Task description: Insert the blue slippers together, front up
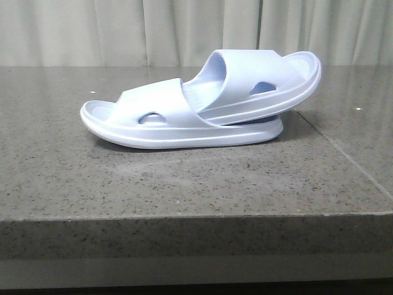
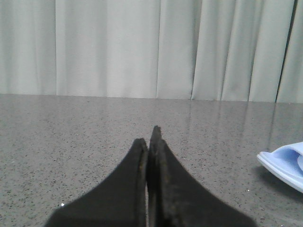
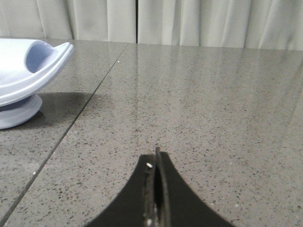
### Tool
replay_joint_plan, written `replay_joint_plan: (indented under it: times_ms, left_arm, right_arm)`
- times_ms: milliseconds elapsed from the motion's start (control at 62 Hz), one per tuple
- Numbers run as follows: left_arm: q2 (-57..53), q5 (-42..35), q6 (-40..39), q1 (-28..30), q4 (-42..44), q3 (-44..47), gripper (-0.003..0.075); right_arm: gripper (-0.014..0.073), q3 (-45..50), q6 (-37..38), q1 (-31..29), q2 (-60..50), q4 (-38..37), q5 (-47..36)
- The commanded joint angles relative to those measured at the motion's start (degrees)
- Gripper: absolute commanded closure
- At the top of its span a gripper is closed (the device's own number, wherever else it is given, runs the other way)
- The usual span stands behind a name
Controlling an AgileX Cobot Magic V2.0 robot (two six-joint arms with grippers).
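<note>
The two blue slippers lie nested on the grey stone table. The lower slipper [image 1: 153, 126] lies flat with its strap up. The upper slipper [image 1: 258, 80] is pushed in under that strap and tilts up to the right. No gripper shows in the front view. My left gripper [image 2: 149, 137] is shut and empty, low over the table, with a slipper's end [image 2: 284, 163] off to one side. My right gripper [image 3: 155, 158] is shut and empty, with the slippers' ends [image 3: 28, 80] off to the other side.
The table [image 1: 184, 184] has a front edge [image 1: 196, 216] near the camera and a seam [image 1: 350, 160] running back on the right. Pale curtains [image 1: 123, 31] hang behind the table.
</note>
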Motion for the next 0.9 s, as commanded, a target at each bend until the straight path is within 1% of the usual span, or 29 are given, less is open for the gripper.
replay_joint_plan:
  times_ms: [0, 596, 886]
  left_arm:
    - [-0.9, -4.6, 0.1, -0.3, -0.4, 0.4, 0.0741]
    - [-0.9, -4.4, 0.1, -0.3, -0.4, 0.4, 0.0741]
    - [-0.9, -4.4, 0.1, -0.3, -0.4, 0.4, 0.0741]
  right_arm:
    - [0.0712, -0.3, -0.1, -0.4, -1.1, -0.5, -6.3]
    - [0.0712, -0.3, 0.1, -0.4, -1.1, -0.8, -6.3]
    - [0.0712, -0.2, 10.0, -0.4, -1.1, -7.5, -6.6]
